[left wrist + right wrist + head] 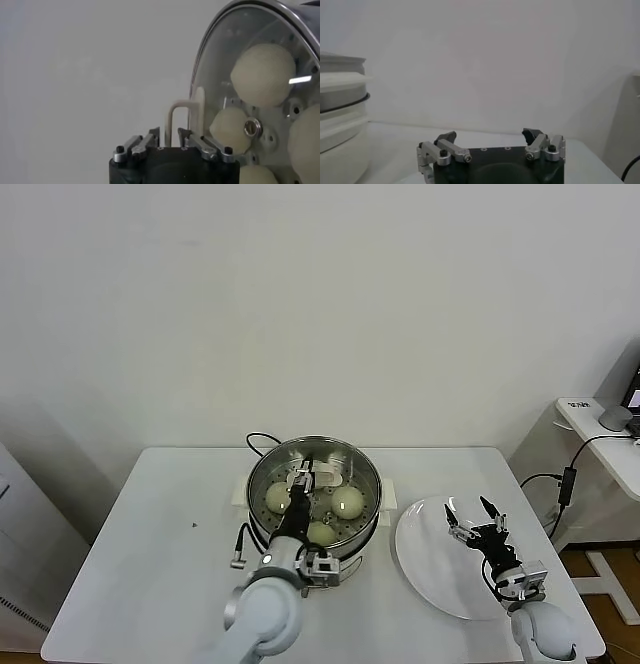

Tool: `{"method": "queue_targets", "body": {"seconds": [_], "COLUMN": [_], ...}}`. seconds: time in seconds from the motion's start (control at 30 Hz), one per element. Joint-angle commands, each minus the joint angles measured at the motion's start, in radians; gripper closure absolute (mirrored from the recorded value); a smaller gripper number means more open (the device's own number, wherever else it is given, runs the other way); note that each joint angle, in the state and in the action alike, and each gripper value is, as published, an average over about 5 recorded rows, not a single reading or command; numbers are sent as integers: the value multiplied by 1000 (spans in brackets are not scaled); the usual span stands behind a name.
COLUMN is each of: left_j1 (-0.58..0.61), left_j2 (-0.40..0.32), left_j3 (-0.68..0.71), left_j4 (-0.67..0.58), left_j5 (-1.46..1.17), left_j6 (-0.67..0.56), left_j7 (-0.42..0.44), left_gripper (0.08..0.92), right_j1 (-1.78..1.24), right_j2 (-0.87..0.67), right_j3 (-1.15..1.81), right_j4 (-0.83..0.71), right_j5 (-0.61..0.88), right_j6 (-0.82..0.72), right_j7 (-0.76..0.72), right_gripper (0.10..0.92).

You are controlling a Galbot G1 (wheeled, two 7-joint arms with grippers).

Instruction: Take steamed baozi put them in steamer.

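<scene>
A white table [150, 524] stands against a plain pale wall [300, 294]. On it sits the steamer [262, 474], its glass lid [220, 65] on, buns [347, 502] inside. The left gripper [300, 476] is part-open around the lid's handle [182, 112]. The right gripper [474, 519] hangs wide open and empty over a white plate [425, 569].

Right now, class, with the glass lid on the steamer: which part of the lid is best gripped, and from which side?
Grip the white loop handle on top of the glass lid, probably coming in level from the side. The dome is smooth and wide, with nothing to pinch, while the handle stands up narrow. The left gripper sits there with a finger on either side.
</scene>
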Motion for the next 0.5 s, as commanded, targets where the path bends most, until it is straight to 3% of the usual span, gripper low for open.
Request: {"method": "queue_targets", "body": {"seconds": [0.03,0.17,0.3,0.4,0.5], "left_j1": [116,82,80,109,140], "left_j2": [167,194,191,173,157], "left_j3": [-178,-327,-522,-687,-798], "left_j4": [-336,-337,-335,-311,-234], "left_j5": [-592,-1097,-1608,-1870,-1960], "left_j6": [-197,-279,-260,-191,-161], "left_j7": [101,-18,-121,-198,-258], "left_gripper": [461,323,219,184,178], "right_j1": [4,0,-8,-21,-34], "right_j2": [0,5,19,17,19], "right_j3": [0,-4,0,2,8], "right_j4": [4,18,31,52,71], "right_j5": [2,12,20,16,2], "right_j6": [-7,-31,-57,-80,-96], "right_j7": [-5,20,74,113,135], "right_gripper": [203,203,203,203,203]}}
